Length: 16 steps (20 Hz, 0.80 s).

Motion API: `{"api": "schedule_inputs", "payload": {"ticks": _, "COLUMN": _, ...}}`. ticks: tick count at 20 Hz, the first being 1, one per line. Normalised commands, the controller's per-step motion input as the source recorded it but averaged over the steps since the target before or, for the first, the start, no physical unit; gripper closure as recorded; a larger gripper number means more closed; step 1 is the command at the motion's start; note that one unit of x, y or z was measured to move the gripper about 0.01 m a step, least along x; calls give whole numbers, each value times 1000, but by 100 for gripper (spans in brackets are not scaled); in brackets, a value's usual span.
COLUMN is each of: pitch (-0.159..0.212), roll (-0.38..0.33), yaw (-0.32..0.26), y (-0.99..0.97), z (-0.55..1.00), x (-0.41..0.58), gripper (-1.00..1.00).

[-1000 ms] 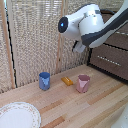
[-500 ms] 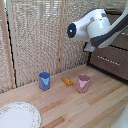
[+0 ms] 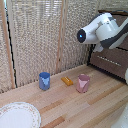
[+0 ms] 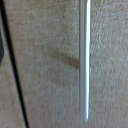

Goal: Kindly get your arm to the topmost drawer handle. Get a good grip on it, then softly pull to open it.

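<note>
My white arm [image 3: 102, 29] with its dark blue joint cap [image 3: 81, 36] reaches toward the dark brown drawer unit [image 3: 111, 62] at the exterior view's right. The gripper itself is hidden behind the arm's body there. A lower drawer front with a thin silver handle [image 3: 106, 59] shows below the arm. The wrist view looks closely at a brown wooden drawer front [image 4: 45, 65] with a thin silver bar handle [image 4: 85, 60] running across it; no fingers show in that view.
On the wooden table [image 3: 75, 107] stand a blue cup [image 3: 44, 80], a pink cup [image 3: 82, 83], a small orange block [image 3: 67, 80] and a white plate [image 3: 17, 116] at the near left. A reed screen [image 3: 45, 35] forms the back wall.
The arm has moved toward the exterior view's right, closer to the drawer unit.
</note>
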Motion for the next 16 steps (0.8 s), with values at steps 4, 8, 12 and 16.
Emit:
{"api": "schedule_inputs", "payload": {"ticks": 4, "pitch": -10, "roll": -5, "yaw": 79, "y": -788, "z": 208, "x": 150, "gripper": -100}}
{"api": "schedule_inputs", "payload": {"ticks": 8, "pitch": 22, "roll": 45, "yaw": 53, "y": -395, "z": 111, "x": 189, "gripper": 100}}
{"api": "schedule_inputs", "payload": {"ticks": 12, "pitch": 1, "roll": -1, "yaw": 0, "y": -136, "z": 0, "x": 31, "gripper": 100}}
{"api": "schedule_inputs", "payload": {"ticks": 16, "pitch": 2, "roll": -1, "yaw": -65, "y": -99, "z": 0, "x": -25, "gripper": 100}}
